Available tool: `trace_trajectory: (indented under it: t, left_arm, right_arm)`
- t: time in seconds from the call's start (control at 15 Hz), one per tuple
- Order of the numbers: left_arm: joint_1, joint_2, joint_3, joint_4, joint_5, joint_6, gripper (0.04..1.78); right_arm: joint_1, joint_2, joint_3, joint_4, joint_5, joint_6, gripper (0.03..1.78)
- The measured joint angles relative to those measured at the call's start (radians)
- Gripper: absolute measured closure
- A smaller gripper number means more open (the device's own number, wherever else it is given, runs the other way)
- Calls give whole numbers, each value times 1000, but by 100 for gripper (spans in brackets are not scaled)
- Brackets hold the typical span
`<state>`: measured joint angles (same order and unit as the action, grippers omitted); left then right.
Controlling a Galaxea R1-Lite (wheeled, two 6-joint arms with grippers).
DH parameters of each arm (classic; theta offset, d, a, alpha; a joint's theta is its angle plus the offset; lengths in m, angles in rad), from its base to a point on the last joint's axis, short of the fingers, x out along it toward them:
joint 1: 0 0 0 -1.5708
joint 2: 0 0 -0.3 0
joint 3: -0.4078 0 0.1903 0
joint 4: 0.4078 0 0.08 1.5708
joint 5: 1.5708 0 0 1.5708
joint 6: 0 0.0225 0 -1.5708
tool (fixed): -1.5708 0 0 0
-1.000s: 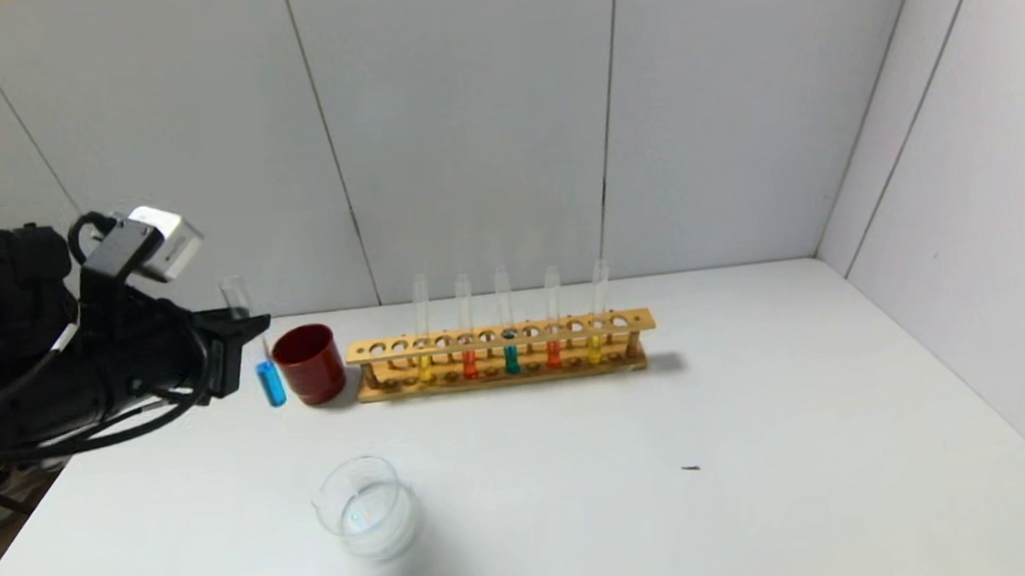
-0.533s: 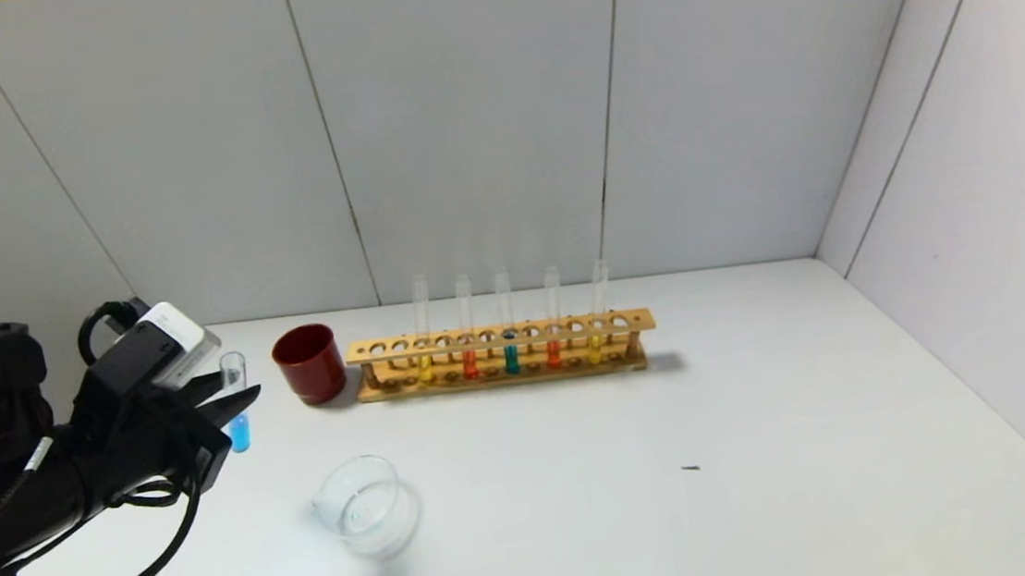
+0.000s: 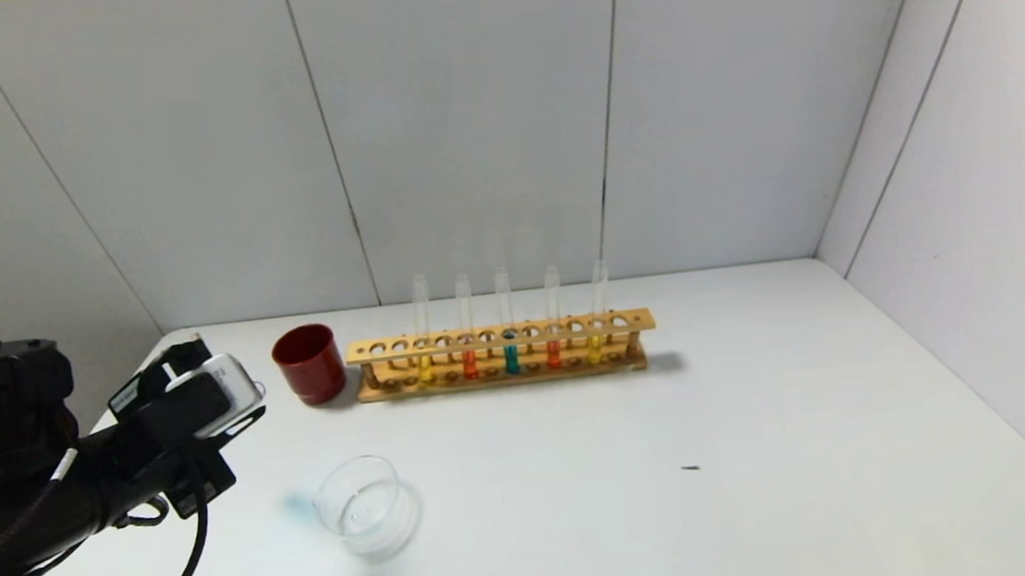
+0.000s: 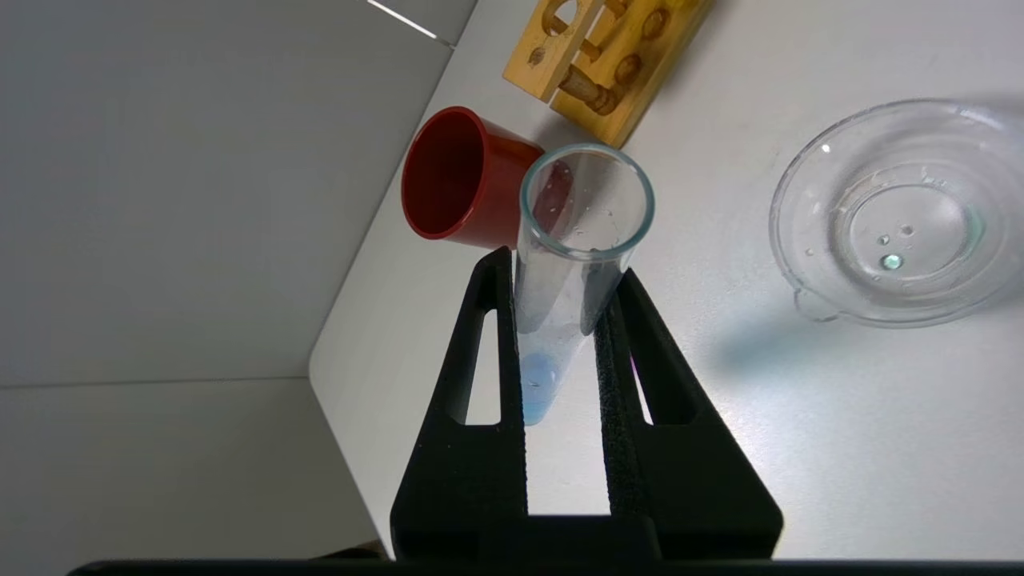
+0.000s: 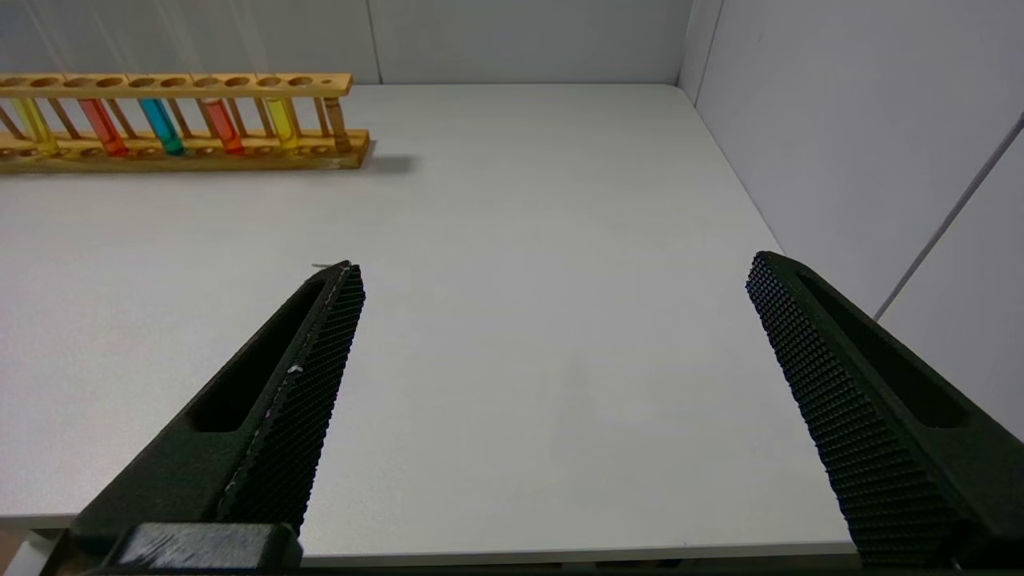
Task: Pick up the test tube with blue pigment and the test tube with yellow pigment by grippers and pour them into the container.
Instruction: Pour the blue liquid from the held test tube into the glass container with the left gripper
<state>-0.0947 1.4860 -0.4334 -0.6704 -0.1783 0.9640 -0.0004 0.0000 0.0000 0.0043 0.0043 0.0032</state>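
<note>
My left gripper [image 3: 205, 424] is high over the table's left side, to the left of the container [image 3: 366, 507]. In the left wrist view it [image 4: 564, 268] is shut on a clear test tube with blue pigment [image 4: 538, 388], whose open mouth points up at the camera. This tube is hidden in the head view. The container [image 4: 808, 200], a low clear glass dish, holds only a few droplets. Two test tubes with yellow pigment [image 3: 594, 348] [image 3: 425, 365] stand in the rack, and so does a teal-blue one [image 3: 510, 358]. My right gripper [image 5: 554, 266] is open and empty above the table's near right edge.
The wooden rack [image 3: 498, 336] stands at the back of the table and also holds two orange-red tubes [image 3: 553, 352]. A dark red cup [image 3: 308, 363] sits just left of the rack. The table's left edge and corner are to the left of my left gripper.
My left gripper has come down a little but is still high over the table's left side, and its wrist has turned. The blue tube, visible before, is now hidden behind the gripper.
</note>
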Motion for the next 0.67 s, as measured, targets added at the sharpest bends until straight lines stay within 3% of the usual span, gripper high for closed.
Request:
trace_trajectory:
  t: [0.27, 0.67]
  left_arm:
    - [0, 63, -20, -61, -7, 123, 151]
    - [-10, 185, 23, -403, -137, 242, 151]
  right_arm:
    - [0, 0, 0, 0, 0, 0, 6]
    - [0, 0, 0, 0, 0, 0, 6]
